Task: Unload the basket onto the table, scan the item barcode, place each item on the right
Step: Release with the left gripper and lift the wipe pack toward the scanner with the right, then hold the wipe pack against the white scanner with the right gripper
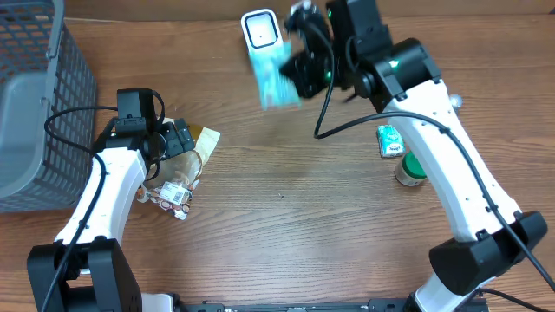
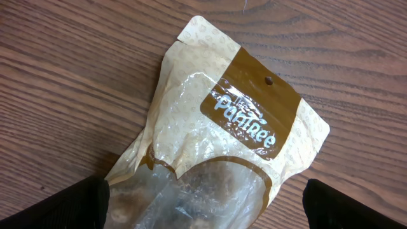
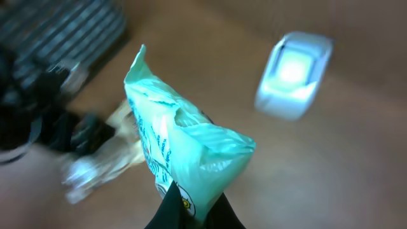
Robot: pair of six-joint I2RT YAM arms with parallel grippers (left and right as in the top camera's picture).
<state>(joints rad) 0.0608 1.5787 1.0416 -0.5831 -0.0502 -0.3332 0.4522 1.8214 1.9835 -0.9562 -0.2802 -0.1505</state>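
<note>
Scan | right claw [image 3: 191, 208] pinching teal crinkly plastic pouch [image 3: 184, 140], held up to face lit white box scanner [image 3: 294, 75] ahead | left claw [image 2: 203, 210] spread wide, empty, over tan-and-clear plastic bag [image 2: 241, 114], likely next

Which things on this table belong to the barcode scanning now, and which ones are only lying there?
In the job: teal packet, gripped by the shut right gripper; white scanner.

Lying about: brown pouch under the open left gripper; grey basket; small green packet; green round container.
</note>
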